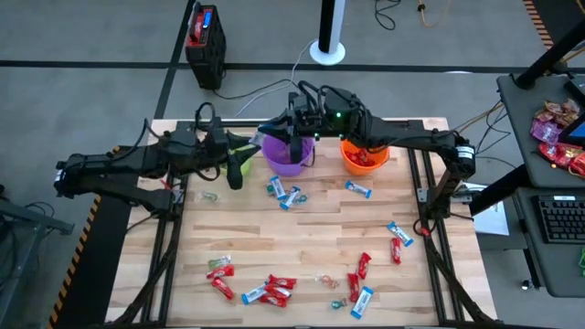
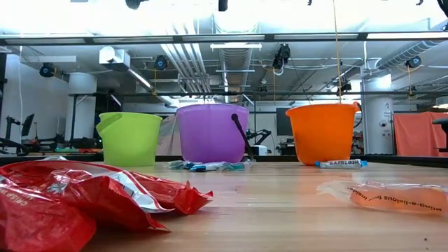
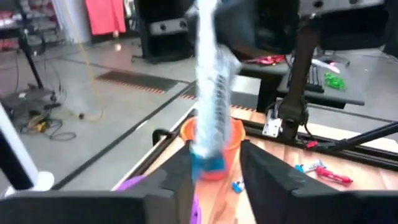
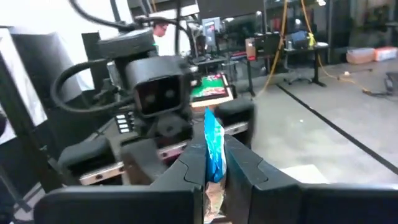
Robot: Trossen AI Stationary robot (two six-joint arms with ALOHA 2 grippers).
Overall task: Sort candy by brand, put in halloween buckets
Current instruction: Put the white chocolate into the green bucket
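A blue-and-white candy point(image 3: 211, 93) is held upright in the air between my two grippers, above the purple bucket point(image 1: 290, 155). My right gripper point(image 4: 214, 165) is shut on it, reaching in from the table's right. My left gripper point(image 3: 214, 177) faces it from the left, open, with the candy's lower end point(image 3: 205, 163) between its fingers. The lime green bucket point(image 2: 129, 138), purple bucket point(image 2: 212, 133) and orange bucket point(image 2: 323, 131) stand in a row at the far edge. The orange bucket point(image 1: 364, 157) has red candy in it. My right gripper pinches the candy's wrapper point(image 4: 213, 140) between its two fingers, coming level from the table's right, across the candy. The candy stands upright, lifted clear of everything below. My left gripper: the candy's lower end lies close to one finger point(image 3: 183, 177); whether they touch I cannot tell.
Loose red candies point(image 1: 274, 288) and blue-and-white candies point(image 1: 285, 194) lie scattered over the wooden table point(image 1: 311, 238). A red wrapper point(image 2: 84, 203) lies close to the low camera. A black box point(image 1: 205, 41) stands beyond the far edge, and a side table with pink-red bags point(image 1: 553, 128) stands to the right.
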